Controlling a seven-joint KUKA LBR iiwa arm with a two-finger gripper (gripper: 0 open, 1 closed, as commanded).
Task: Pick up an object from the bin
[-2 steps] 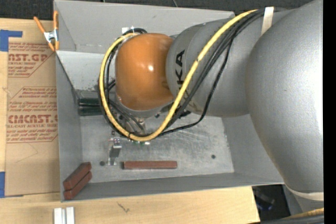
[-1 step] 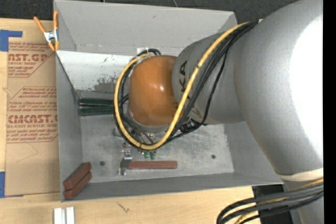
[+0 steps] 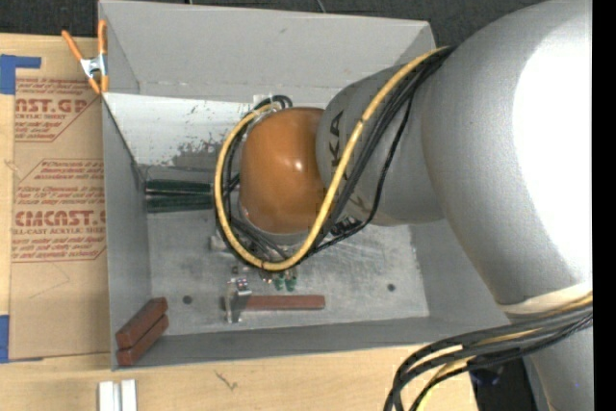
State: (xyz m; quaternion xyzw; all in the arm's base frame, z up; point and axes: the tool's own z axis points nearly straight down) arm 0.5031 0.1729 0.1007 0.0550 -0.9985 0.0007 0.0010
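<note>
Just beside the end effector point(image 3: 234, 301) lies a thin, flat reddish-brown stick point(image 3: 287, 302).

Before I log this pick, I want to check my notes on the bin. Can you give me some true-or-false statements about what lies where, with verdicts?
1. A brown block lies in the lower left corner of the bin. True.
2. A dark green cylinder lies against the bin's right wall. False: it lies on the left side, close to the left wall.
3. A reddish-brown stick lies flat near the lower wall, right beside the end effector. True.
4. The arm reaches into the bin from the left. False: it comes in from the right.
5. The wrist cover is blue. False: it is orange, with cables looped round it.
</note>
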